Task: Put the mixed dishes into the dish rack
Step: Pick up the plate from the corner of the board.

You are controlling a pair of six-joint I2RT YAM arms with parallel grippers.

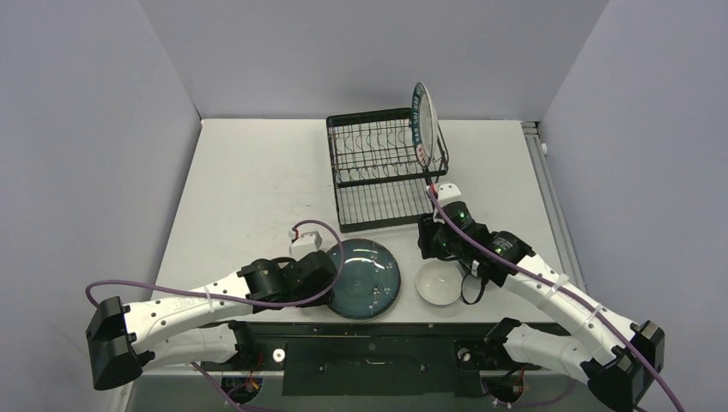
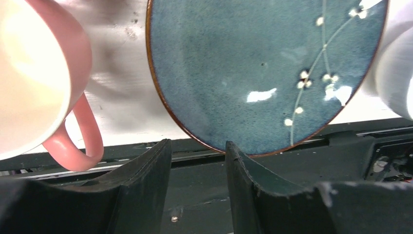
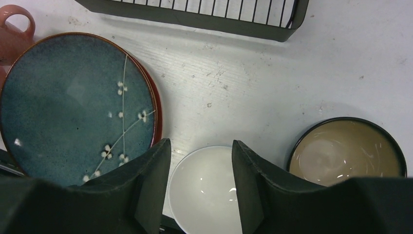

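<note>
Dish rack: the black wire two-tier dish rack (image 1: 369, 146) sits at the back centre of the white table (image 1: 257, 189). One dish is in it: the green-rimmed lettered white round plate (image 1: 421, 120) stands upright at the rack's right end. The lower tray holds nothing.

Dishes on the table, all near the front edge:
- The glazed teal round plate with white blossom sprigs (image 1: 367, 279) lies flat on a red plate (image 3: 157, 109). Only a sliver of the red rim shows on one side.
- A pink ceramic mug with a cream inside (image 2: 44, 73) stands just beside the teal plate, on the left-arm side.
- A plain white round bowl (image 1: 439, 284) sits near the teal plate, on its right.
- A dark-rimmed brown-gold bowl (image 3: 346, 151) sits beside the white bowl (seen only from the right wrist; in the top view the arm covers it).

Left gripper (image 2: 197, 148): it is low at the teal plate's near edge. The jaws are partly apart with nothing between them. The plate's rim lies right at one fingertip; I cannot tell whether they touch.

Right gripper (image 3: 201, 144): it hangs over the white bowl with the jaws about half apart, and the bowl's far rim shows in the gap. It holds nothing that I can see.
</note>
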